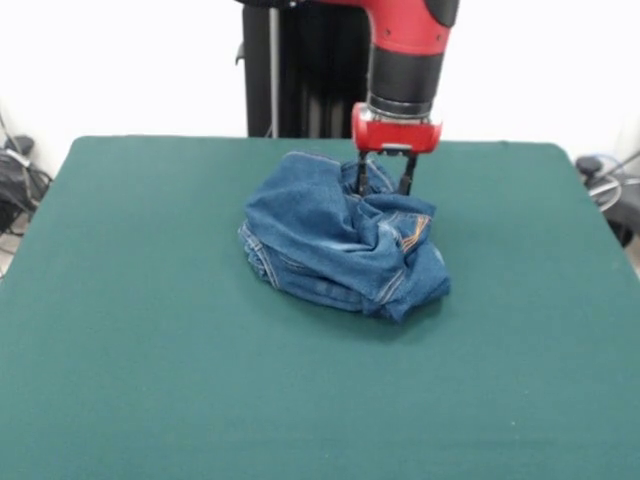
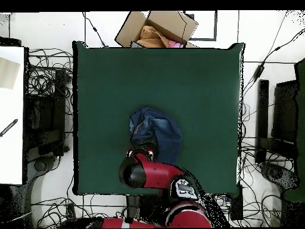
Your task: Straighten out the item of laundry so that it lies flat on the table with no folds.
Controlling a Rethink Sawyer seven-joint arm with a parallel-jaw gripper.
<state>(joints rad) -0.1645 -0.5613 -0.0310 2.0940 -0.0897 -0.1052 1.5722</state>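
The jeans point(image 1: 335, 245) lie crumpled in a heap near the middle of the green table point(image 1: 140, 360), with folds and orange stitching showing on the right side. My gripper point(image 1: 384, 187) hangs straight down over the heap's far edge. Its two dark fingers point(image 1: 362, 176) stand apart, with their tips down in the denim folds. In the overhead view the jeans point(image 2: 158, 132) lie just above the red arm, and the gripper point(image 2: 143, 154) meets their lower edge on the table point(image 2: 196, 83).
A cardboard box point(image 2: 159, 27) with cloth in it stands beyond the table's near edge. Cables and equipment point(image 2: 44, 113) lie on the floor at both sides. The robot's pedestal point(image 1: 295, 70) stands behind the table.
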